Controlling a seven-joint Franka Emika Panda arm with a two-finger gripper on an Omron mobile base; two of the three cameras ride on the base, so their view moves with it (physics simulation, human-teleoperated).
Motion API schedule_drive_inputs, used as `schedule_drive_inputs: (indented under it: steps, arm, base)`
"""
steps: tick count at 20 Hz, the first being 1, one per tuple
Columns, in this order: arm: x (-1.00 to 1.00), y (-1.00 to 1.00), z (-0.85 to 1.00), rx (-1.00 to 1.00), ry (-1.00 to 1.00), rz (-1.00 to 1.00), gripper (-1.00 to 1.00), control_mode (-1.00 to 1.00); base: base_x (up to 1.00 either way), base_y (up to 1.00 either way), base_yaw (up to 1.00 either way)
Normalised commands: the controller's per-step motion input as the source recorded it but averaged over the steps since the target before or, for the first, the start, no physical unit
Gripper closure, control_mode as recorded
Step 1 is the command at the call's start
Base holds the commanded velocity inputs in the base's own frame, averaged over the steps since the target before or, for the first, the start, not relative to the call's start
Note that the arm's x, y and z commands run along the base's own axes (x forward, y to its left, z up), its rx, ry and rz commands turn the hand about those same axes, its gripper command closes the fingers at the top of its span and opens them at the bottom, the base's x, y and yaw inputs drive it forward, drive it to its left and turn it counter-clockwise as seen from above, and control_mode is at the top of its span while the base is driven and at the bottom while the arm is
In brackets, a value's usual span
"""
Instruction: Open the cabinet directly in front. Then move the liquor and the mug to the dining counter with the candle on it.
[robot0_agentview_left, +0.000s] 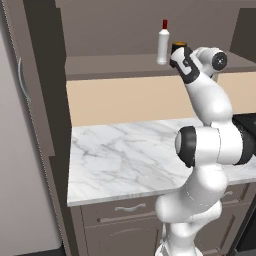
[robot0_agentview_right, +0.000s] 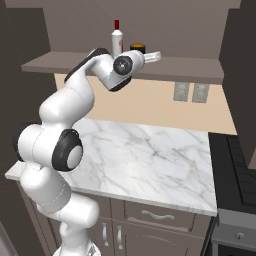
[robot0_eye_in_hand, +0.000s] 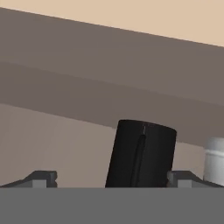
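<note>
The cabinet's shelf (robot0_agentview_left: 115, 65) lies exposed, and its left door (robot0_agentview_left: 35, 110) is swung out toward me. On the shelf stands the liquor (robot0_agentview_left: 163, 45), a white bottle with a red cap, also seen in the right base view (robot0_agentview_right: 117, 39). Right beside it is the black mug (robot0_agentview_right: 137, 48), partly hidden by my hand in the left base view. My gripper (robot0_eye_in_hand: 113, 180) is open at shelf height. In the hand view the mug (robot0_eye_in_hand: 142, 153) stands upright between the fingertips (robot0_eye_in_hand: 183, 178), nearer the right one, with the liquor (robot0_eye_in_hand: 214, 162) at the right edge. The dining counter and candle are out of view.
A marble worktop (robot0_agentview_left: 125, 155) with a beige backsplash (robot0_agentview_left: 125, 100) runs under the shelf, above base drawers (robot0_agentview_right: 160, 215). Two wall outlets (robot0_agentview_right: 192, 92) sit on the backsplash. A dark stove (robot0_agentview_right: 235, 170) adjoins the worktop on the right, under the cabinet's dark right side (robot0_agentview_right: 242, 75).
</note>
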Motion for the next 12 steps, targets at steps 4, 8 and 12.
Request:
schedule_drive_inputs:
  steps: [4,8,12]
  arm:
    - [0.11,0.01,0.29,0.07,0.0,-0.04,-1.0,-1.0]
    - [0.21,0.03,0.19,0.06,0.01,-0.05,-1.0,-1.0]
    - [0.27,0.05,0.13,0.05,0.03,-0.06,-1.0,-1.0]
  base:
    - [0.0,0.0,0.0]
    - [0.0,0.0,0.0]
    - [0.0,0.0,0.0]
